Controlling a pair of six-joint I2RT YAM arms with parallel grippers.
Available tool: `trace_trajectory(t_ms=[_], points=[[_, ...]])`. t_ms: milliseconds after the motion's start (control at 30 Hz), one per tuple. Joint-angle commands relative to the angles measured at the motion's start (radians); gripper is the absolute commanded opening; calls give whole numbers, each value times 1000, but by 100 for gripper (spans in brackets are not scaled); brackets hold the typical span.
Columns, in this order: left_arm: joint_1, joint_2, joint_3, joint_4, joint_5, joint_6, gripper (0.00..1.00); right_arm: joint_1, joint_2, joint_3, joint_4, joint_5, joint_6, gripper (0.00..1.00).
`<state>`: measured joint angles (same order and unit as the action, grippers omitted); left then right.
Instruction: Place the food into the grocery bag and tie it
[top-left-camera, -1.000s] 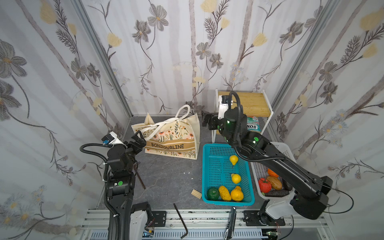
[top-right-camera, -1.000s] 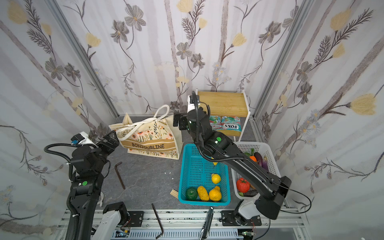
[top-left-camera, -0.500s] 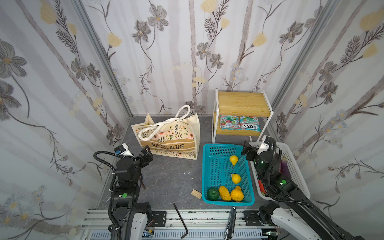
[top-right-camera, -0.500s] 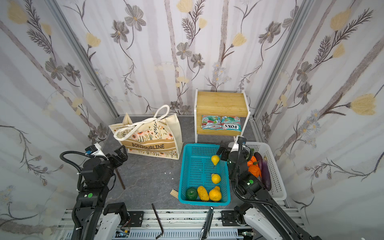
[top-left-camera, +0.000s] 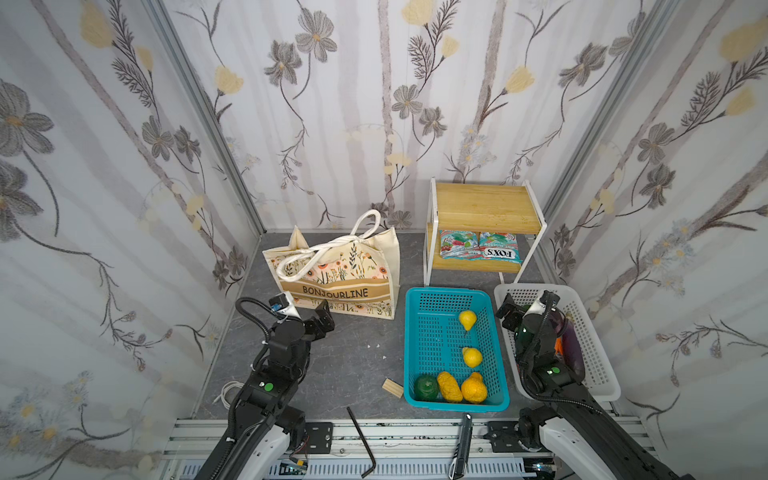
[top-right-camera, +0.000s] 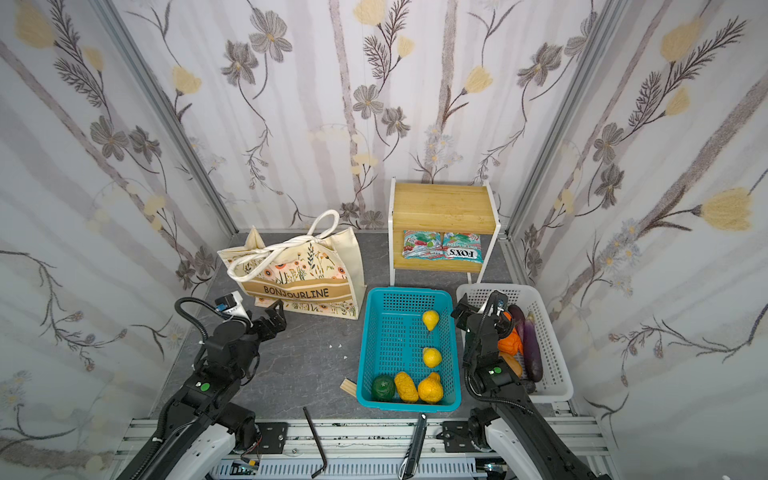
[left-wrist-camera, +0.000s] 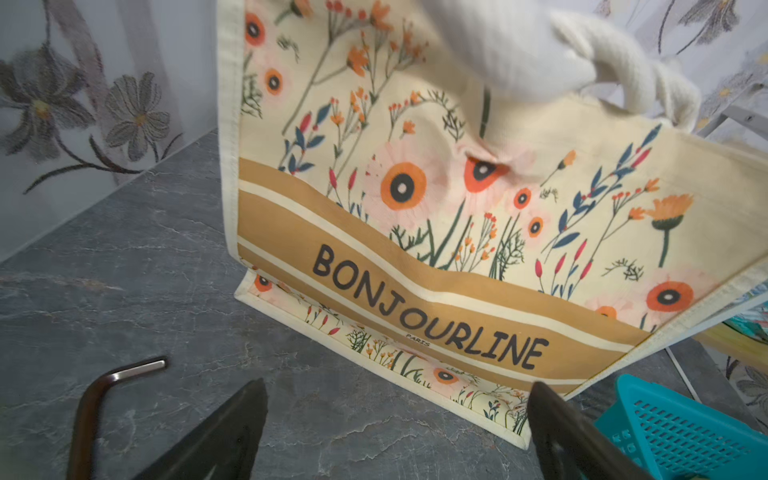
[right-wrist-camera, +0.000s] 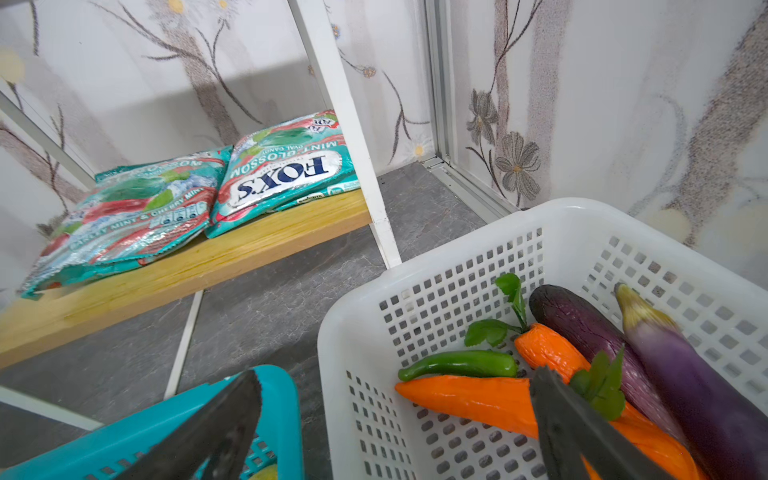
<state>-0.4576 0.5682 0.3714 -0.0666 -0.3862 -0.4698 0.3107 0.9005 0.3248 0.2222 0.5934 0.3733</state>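
Grey stone-look worktop (top-left-camera: 345, 361), floral walls all round. Grocery bag (top-left-camera: 345, 266) stands upright at the rear left, BONJOURLINE band facing the arms. Its white rope handles (top-left-camera: 332, 249) are wound together across the mouth, looks knotted. Bag contents are hidden, so I can't tell what food is inside.

White-framed wooden shelf rack (top-left-camera: 482, 203) is at the rear right, apart from the bag. Teal basket (top-left-camera: 436, 332) sits front centre, and the white basket (top-left-camera: 598, 374) is just beside it on the right.

Left gripper (top-left-camera: 322, 322) hovers just in front of the bag's lower edge. In the left wrist view its fingers (left-wrist-camera: 232, 432) are wide apart and empty, with the bag (left-wrist-camera: 415, 208) filling that view. Right gripper (top-left-camera: 509, 311) hangs over the gap between the two baskets, fingers (right-wrist-camera: 216, 428) spread and holding nothing.

Two FOX'S packets (top-left-camera: 498, 251) lie side by side on the rack's lower shelf. White basket holds two eggplants (right-wrist-camera: 582, 324), carrots (right-wrist-camera: 469, 399) and a green chili (right-wrist-camera: 457, 363).

Teal basket holds a yellow pear (top-left-camera: 467, 320) and a lemon (top-left-camera: 472, 356). Along its near wall are a dark green round fruit (top-left-camera: 427, 387), a bumpy yellow fruit (top-left-camera: 449, 386) and an orange citrus (top-left-camera: 473, 388).

A hex key (top-left-camera: 361, 440) lies on the front rail, and a small wood block (top-left-camera: 392, 388) is just left of the teal basket.
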Motion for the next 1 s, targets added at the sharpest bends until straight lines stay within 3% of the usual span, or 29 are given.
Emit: trace_trajectory(t_ms=[0,33,100,267,333,467,567,733,800,967], points=[[-145,90,-46,227,-373,-51,100,-10,56,-1,153,46,-73,100],[-187,122,-57,287,-457,-9,100,-15,73,-5,175,47,-91,100],[-238,192,-94,483,-506,162,100,-29,95,4,193,43,-120,100],[-224,277,-129,716,-622,329,100,-93,95,-34,292,8,-148,100],[-158,319,-141,774,-579,381,100,-126,110,-80,387,-19,-166,99],[29,401,-157,833,-447,262,100,-174,168,-147,545,-28,-148,99],[62,504,-142,945,-434,378,100,-197,202,-165,609,-28,-143,100],[186,684,-157,1090,-319,336,100,-211,244,-183,695,-35,-143,100],[196,789,-166,1216,-308,389,100,-212,265,-190,752,-47,-154,100],[232,865,-147,1321,-227,461,100,-213,332,-202,907,-54,-192,100]])
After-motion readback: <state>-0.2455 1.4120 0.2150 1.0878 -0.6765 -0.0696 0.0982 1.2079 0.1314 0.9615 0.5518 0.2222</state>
